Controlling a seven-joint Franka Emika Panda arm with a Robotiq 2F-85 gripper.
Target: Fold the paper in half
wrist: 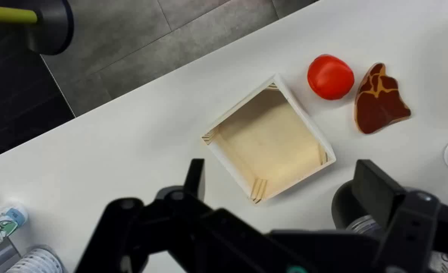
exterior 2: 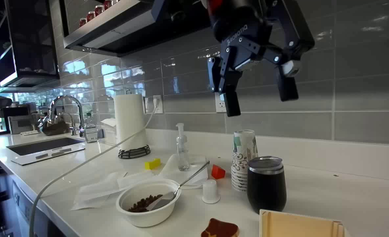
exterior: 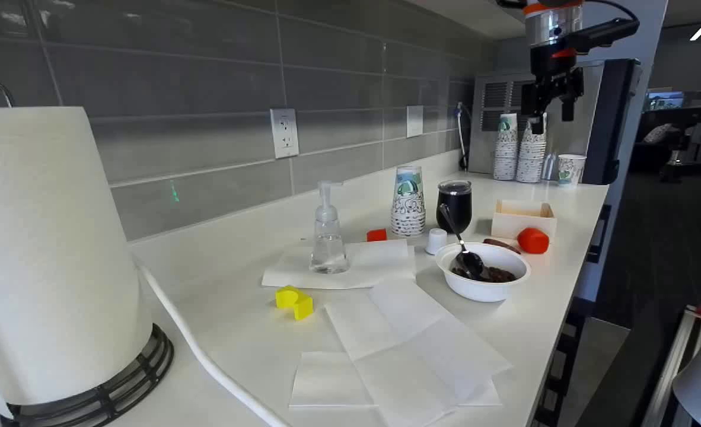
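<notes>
The white paper [exterior: 410,350] lies nearly flat on the counter, with faint crease lines. It lies at an angle over another white sheet [exterior: 330,382]. The paper also shows [exterior 2: 95,191] in an exterior view, partly hidden behind the white bowl. It is out of the wrist view. My gripper [exterior: 552,115] is high above the far part of the counter, well away from the paper. It is open and empty in both exterior views [exterior 2: 261,102]. In the wrist view its fingers [wrist: 279,168] are wide apart above a wooden box [wrist: 269,140].
A soap bottle [exterior: 328,243] stands on a white sheet [exterior: 380,261]. A white bowl [exterior: 484,287] with a spoon, a yellow block [exterior: 294,301], a black tumbler [exterior 2: 267,184] and cups [exterior 2: 242,161] stand around. A white cord [exterior: 202,356] runs by the paper roll [exterior: 48,255].
</notes>
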